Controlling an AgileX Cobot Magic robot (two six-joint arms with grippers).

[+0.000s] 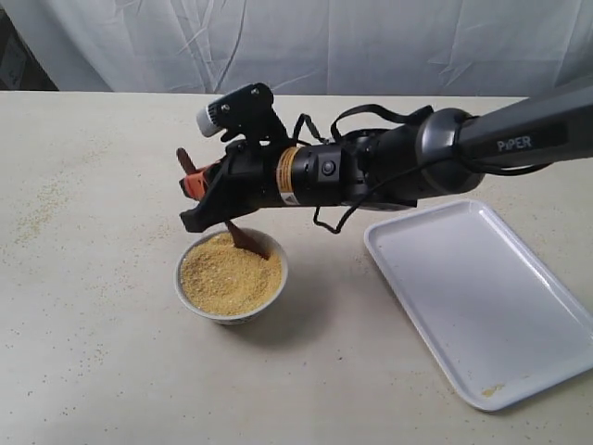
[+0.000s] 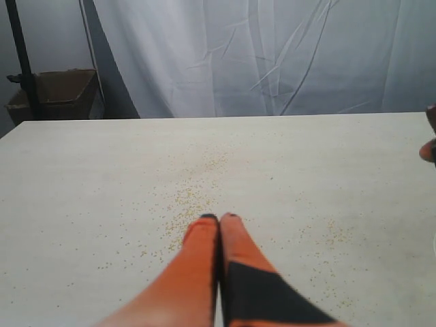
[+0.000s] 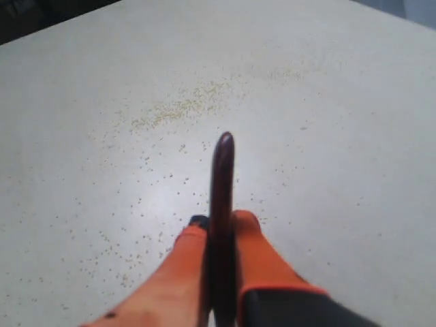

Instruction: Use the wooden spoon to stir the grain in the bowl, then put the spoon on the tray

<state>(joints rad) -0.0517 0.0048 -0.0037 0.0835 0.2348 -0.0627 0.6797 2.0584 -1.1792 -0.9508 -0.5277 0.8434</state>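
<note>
A small white bowl (image 1: 232, 311) full of yellow grain (image 1: 229, 274) stands on the table left of centre. My right gripper (image 1: 196, 185) reaches across from the right and is shut on the dark wooden spoon (image 1: 243, 238), whose lower end dips into the grain at the bowl's far side. In the right wrist view the spoon handle (image 3: 221, 184) stands up between the orange fingers (image 3: 255, 245) of the right gripper (image 3: 219, 221). The white tray (image 1: 482, 297) lies at the right. My left gripper (image 2: 219, 218) is shut on nothing above the bare table, far from the bowl.
Loose grains (image 2: 194, 197) are scattered over the table (image 1: 93, 352). A white curtain (image 1: 324, 42) hangs behind the table's far edge. A brown box (image 2: 65, 92) stands past the table in the left wrist view.
</note>
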